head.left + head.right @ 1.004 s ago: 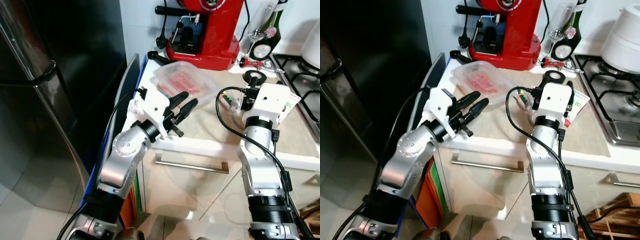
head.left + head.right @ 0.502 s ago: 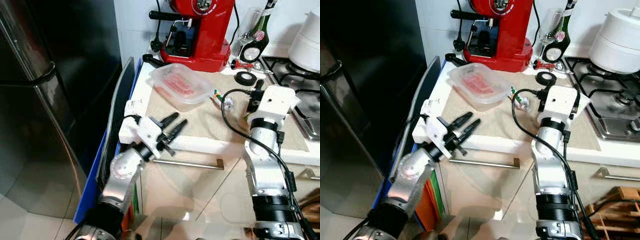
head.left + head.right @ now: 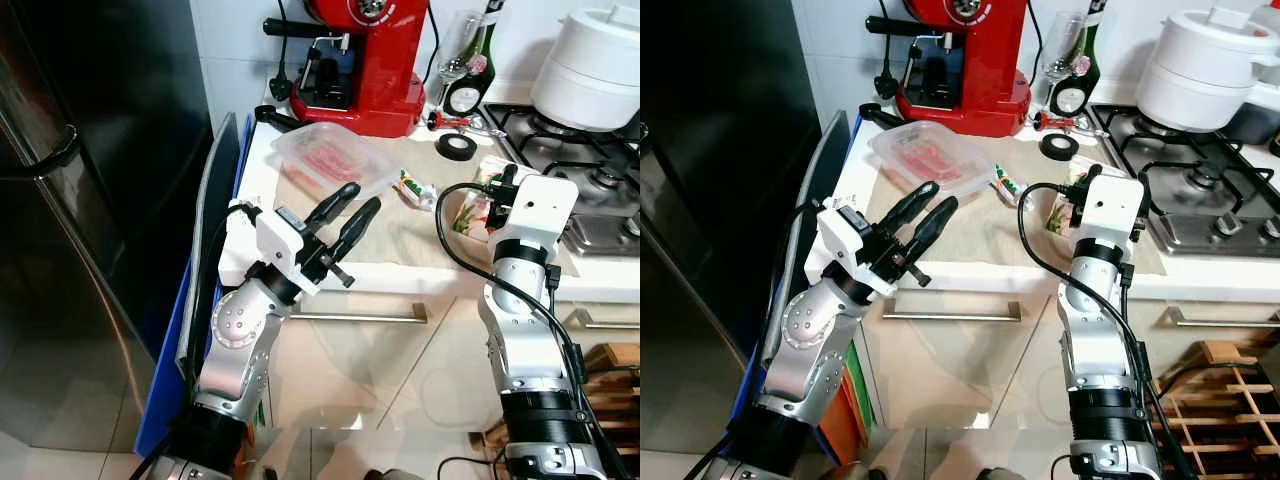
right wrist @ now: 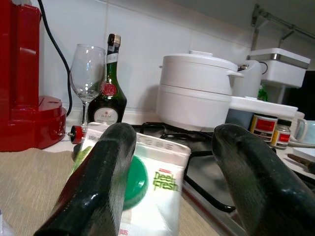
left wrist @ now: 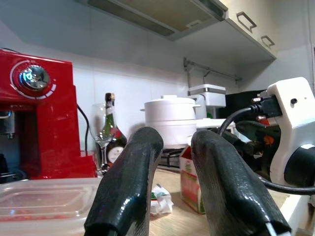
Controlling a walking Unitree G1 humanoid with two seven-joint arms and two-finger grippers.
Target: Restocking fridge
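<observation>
The robot stands in front of a table (image 3: 400,255) in a kitchen, with a big dark fridge (image 3: 90,150) on its left.

The left hand (image 3: 345,215) is raised at the front edge of the table. Its two black fingers (image 5: 128,182) are a little apart and hold nothing. They point toward a clear box (image 3: 330,160) with red food inside. The box sits on the table, near the hand but not touching it.

The right hand (image 4: 172,196) is over the right part of the table, next to the stove (image 3: 575,170). Its fingers (image 4: 98,182) are wide open. A white carton (image 4: 147,191) with a green cap stands just in front of them, between the two fingers, but they do not grip it.

A small wrapped pack (image 3: 415,188) lies on the table between the box and the carton. Behind them stand a red coffee machine (image 3: 365,60), a glass (image 3: 455,45), a dark bottle (image 3: 470,70) and a roll of black tape (image 3: 458,146). A white pot (image 3: 590,65) sits on the stove.
</observation>
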